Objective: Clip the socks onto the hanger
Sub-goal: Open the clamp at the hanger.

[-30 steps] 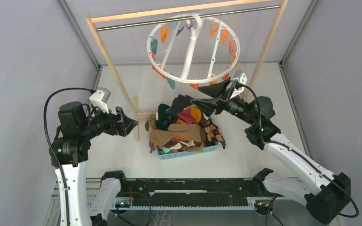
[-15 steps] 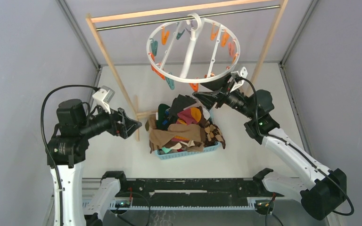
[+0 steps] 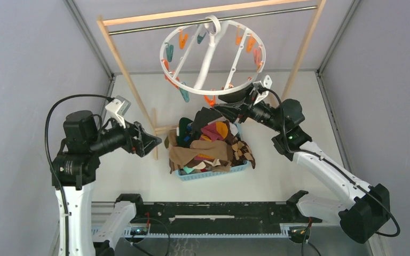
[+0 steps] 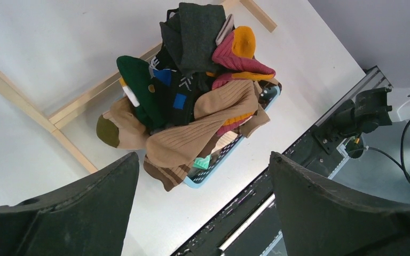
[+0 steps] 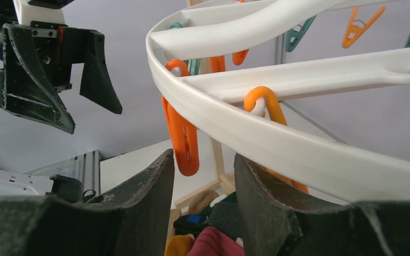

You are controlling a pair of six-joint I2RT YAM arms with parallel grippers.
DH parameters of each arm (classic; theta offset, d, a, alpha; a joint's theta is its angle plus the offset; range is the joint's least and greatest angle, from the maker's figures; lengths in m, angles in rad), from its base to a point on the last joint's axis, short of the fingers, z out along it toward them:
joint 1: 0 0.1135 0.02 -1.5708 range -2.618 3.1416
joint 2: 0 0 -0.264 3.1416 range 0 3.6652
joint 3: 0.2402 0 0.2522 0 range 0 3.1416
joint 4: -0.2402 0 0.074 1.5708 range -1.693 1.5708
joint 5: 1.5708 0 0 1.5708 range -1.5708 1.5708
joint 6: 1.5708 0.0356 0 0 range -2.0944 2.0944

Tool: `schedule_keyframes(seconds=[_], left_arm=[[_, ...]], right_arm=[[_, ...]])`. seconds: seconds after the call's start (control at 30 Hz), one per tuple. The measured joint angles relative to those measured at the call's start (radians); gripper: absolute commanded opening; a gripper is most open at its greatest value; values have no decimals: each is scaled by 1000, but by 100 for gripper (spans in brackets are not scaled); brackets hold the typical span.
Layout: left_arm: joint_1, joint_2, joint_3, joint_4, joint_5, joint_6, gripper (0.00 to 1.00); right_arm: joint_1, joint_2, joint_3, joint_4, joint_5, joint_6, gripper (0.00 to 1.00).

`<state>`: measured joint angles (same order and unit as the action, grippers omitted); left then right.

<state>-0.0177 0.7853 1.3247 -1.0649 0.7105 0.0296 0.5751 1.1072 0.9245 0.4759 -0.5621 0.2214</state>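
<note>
Top external view: my left gripper (image 3: 150, 140) hung at about 9 o'clock from the basket (image 3: 213, 172), well apart from it, fingers spread wide with nothing between them. The left wrist view confirmed this, showing the pile through the open gap.

The socks (image 3: 208, 144) were all heaped in that light-blue basket, none yet on the hanger (image 3: 205, 58). I judged them light, limp and tangled: pulling one would likely drag its neighbours. The long tan ribbed sock (image 4: 203, 125) draped over the top of the pile looked like the best first pick, pinched at a free end so that it would hang straight.

The hanger hung by its hook from the metal rod (image 3: 155, 26) at 12 o'clock from the basket. I took it to be stiff but free to swing and tilt under any push, so it wanted steadying.

My right gripper (image 3: 221, 110) sat at 1 o'clock from the basket, just under the ring's near edge, fingers slightly apart and holding nothing. In the right wrist view an orange clothespin (image 5: 184, 144) dangled just above that gap. I could not tell whether they touched.
</note>
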Motion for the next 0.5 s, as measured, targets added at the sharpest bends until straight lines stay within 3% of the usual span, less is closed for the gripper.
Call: schedule_keyframes(seconds=[0.37,0.5], left_arm=[[-3,4,5,0,-8,-4,92],[-3,2,5,0,-10,-5,92]], right_arm=[[124,-2,-134,148,228,-32,37],[136,-13,-168,165,280,-33,60]])
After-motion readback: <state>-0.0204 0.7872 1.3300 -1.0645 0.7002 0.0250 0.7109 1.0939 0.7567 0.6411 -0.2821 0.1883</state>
